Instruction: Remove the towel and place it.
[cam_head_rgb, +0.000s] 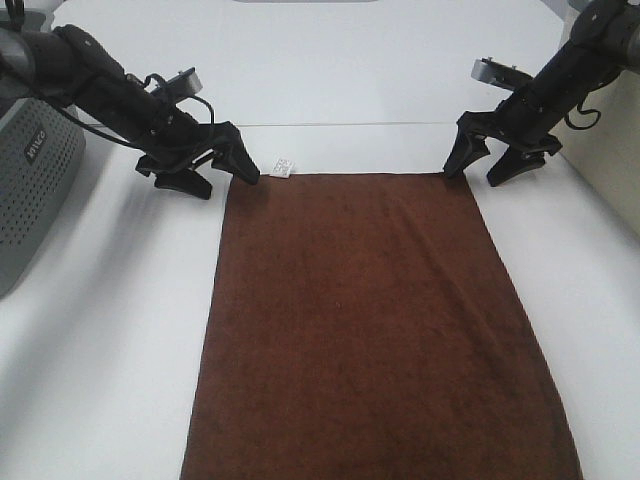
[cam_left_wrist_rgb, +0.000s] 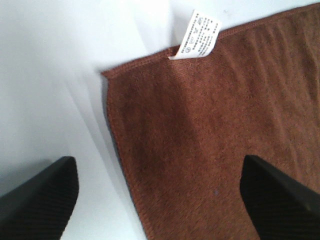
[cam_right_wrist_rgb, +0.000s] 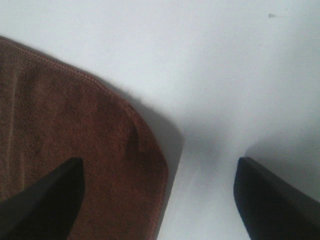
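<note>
Basket (cam_head_rgb: 32, 190): grey, perforated, at the left edge of the high view and partly cut off; its inside cannot be seen. Nothing lies against it.

Towel (cam_head_rgb: 370, 330): outside the basket and apart from it, spread flat on the counter (cam_head_rgb: 100, 380), long side running from far to near, with the near end out of frame. Its white label (cam_head_rgb: 283, 166) sticks out past the far edge, close to the far left corner.

Left tool (cam_head_rgb: 225, 183): spread wide and angled down at the far left corner. One finger is over the cloth, the other over bare counter. It grips nothing; contact with the cloth cannot be confirmed.

Right tool (cam_head_rgb: 475, 176): likewise spread and angled down, straddling the far right corner, one finger above the cloth and one above the counter, holding nothing.

Counter: white and plain, with a faint seam running across just beyond the towel's far edge.
</note>
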